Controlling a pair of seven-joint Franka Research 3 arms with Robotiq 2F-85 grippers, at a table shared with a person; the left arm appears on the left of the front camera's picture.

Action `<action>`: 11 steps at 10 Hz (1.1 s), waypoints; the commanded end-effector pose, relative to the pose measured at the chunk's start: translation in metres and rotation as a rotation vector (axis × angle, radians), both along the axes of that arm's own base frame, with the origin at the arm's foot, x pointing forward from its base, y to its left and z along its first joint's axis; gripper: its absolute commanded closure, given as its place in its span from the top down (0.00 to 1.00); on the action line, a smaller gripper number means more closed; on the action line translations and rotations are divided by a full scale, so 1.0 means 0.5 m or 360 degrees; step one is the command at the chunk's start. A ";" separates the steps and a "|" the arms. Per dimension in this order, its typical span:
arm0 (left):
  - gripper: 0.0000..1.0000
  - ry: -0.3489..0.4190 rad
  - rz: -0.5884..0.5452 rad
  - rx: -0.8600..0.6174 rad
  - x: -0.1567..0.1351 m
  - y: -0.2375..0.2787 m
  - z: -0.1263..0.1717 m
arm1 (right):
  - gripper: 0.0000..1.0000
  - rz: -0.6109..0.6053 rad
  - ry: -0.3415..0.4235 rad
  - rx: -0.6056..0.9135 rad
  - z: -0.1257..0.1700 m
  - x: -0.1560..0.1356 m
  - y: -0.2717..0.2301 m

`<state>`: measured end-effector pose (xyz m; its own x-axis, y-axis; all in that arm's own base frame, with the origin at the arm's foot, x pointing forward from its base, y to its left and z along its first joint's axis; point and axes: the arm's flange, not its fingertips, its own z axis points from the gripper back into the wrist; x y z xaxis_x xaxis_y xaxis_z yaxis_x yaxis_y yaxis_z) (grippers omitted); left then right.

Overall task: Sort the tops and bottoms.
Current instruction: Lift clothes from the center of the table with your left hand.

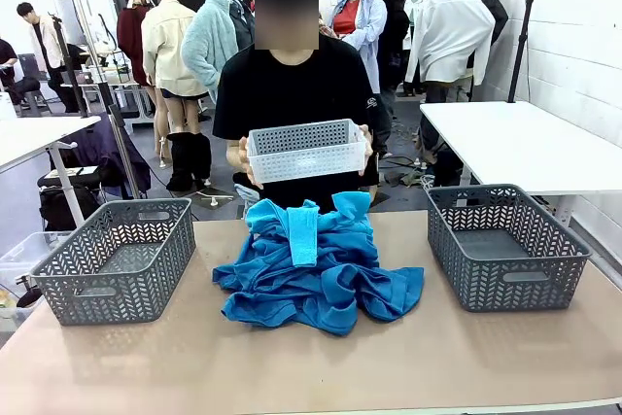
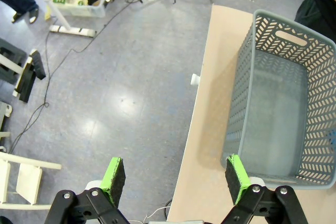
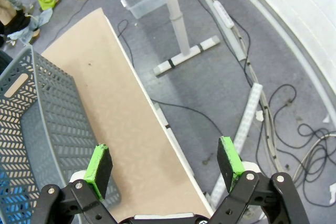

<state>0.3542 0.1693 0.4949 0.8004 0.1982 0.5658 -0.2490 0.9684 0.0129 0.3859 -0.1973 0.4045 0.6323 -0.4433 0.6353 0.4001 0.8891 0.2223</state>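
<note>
Blue tops [image 1: 316, 264] are heaped mid-tabletop [image 1: 292, 371], left basket [image 1: 58, 284] at 9 o'clock, right basket [image 1: 457, 259] at 3. Nothing's sorted yet imo. Left hand [image 2: 176, 177] and right hand [image 3: 165, 169] are both spread and empty. Next, one reaches in and pinches a single shirt.

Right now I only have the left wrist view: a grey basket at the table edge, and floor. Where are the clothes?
Observer: The blue clothes lie in one heap at the middle of the table, between your left basket and a matching right basket.
Operator: Is that right basket free?
Observer: It looks empty in the front view.
Operator: Is anyone in the way?
Observer: A person stands at the far side and holds a small white basket up, above the heap and not touching it.
</note>
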 end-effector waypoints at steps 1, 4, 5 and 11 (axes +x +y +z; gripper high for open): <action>1.00 0.0017 0.0000 0.0022 -0.003 0.002 -0.001 | 1.00 -0.0006 0.0005 -0.0006 0.008 -0.002 0.003; 1.00 0.0017 0.0000 0.0022 -0.003 0.002 -0.001 | 1.00 -0.0006 0.0005 -0.0006 0.008 -0.002 0.003; 1.00 0.0017 0.0000 0.0022 -0.003 0.002 -0.001 | 1.00 -0.0006 0.0005 -0.0006 0.008 -0.002 0.003; 1.00 0.0017 0.0000 0.0022 -0.003 0.002 -0.001 | 1.00 -0.0006 0.0005 -0.0006 0.008 -0.002 0.003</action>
